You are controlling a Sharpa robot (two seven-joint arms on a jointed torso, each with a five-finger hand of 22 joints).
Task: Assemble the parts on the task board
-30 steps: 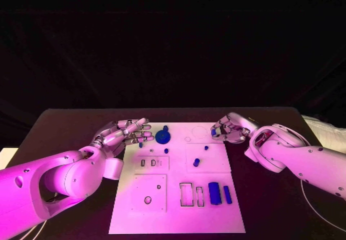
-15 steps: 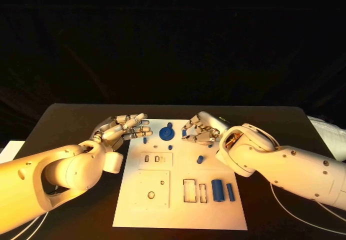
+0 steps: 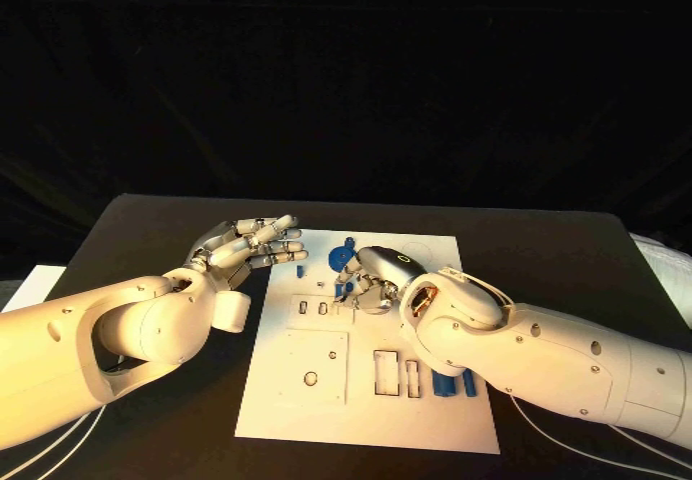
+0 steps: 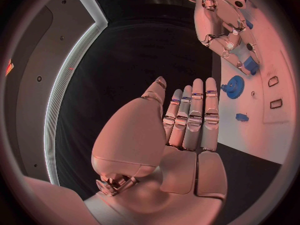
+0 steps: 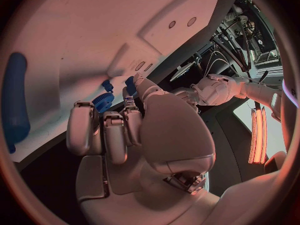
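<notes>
The white task board [image 3: 303, 400] lies in the middle of the black table. A blue gear [image 3: 342, 257] stands near its far edge, with a small blue part [image 3: 300, 270] to its left. My right hand [image 3: 375, 281] is over the board just near of the gear, fingers curled down around another small blue part [image 4: 250, 65], gripping it. My left hand [image 3: 254, 246] hovers open at the board's far left edge, fingers straight, holding nothing. Two long blue bars [image 3: 441, 385] lie at the board's near right, partly hidden by my right arm.
The board has rectangular slots [image 3: 384, 374] and round holes [image 3: 310, 379] in its near half. Black table [image 3: 159, 220] surrounds the board on all sides. My right forearm [image 3: 548, 355] lies across the board's right side.
My right hand has moved from the board's far right corner leftward and nearer, carrying a small blue part it already held. The left hand has stayed open in place. The camera has shifted.
</notes>
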